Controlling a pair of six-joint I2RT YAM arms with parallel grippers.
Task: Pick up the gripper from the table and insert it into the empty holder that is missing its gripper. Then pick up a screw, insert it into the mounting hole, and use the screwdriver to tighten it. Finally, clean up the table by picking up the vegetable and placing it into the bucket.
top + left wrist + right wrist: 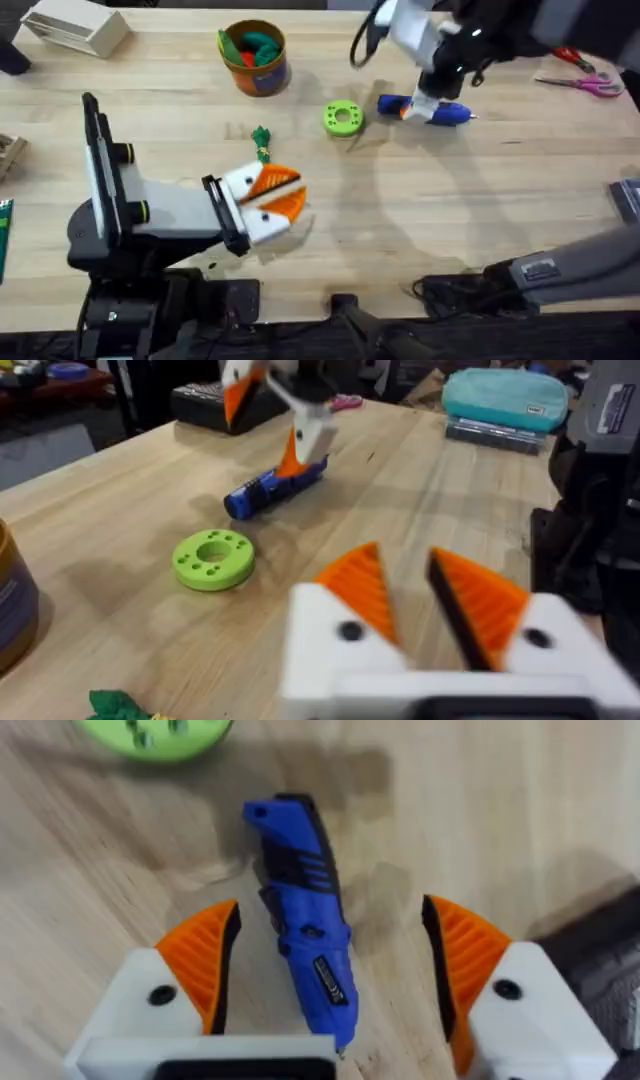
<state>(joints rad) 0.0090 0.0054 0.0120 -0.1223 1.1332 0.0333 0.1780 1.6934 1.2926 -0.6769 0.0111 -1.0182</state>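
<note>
The blue screwdriver [432, 111] [305, 935] lies flat on the table [400, 210], right of a lime-green ring. My right gripper [425, 98] [330, 935] hangs over it, open, one orange pad on each side and neither touching it. My left gripper [275, 200] [415, 595] hovers low near the table's front, open, both white mounts bearing orange fingers [360, 590], nothing between them. The dark-green vegetable [262, 139] [115, 706] lies just beyond the left gripper. The orange-yellow bucket [256, 57] stands at the back. The loose gripper, empty holder and screw are out of view.
The lime-green ring [343, 118] [212, 558] [150, 734] sits between vegetable and screwdriver. A white box [78, 28] stands at the back left, scissors [585, 82] at the back right. The bucket holds green and red toy pieces. A teal pouch [505, 395] lies far off.
</note>
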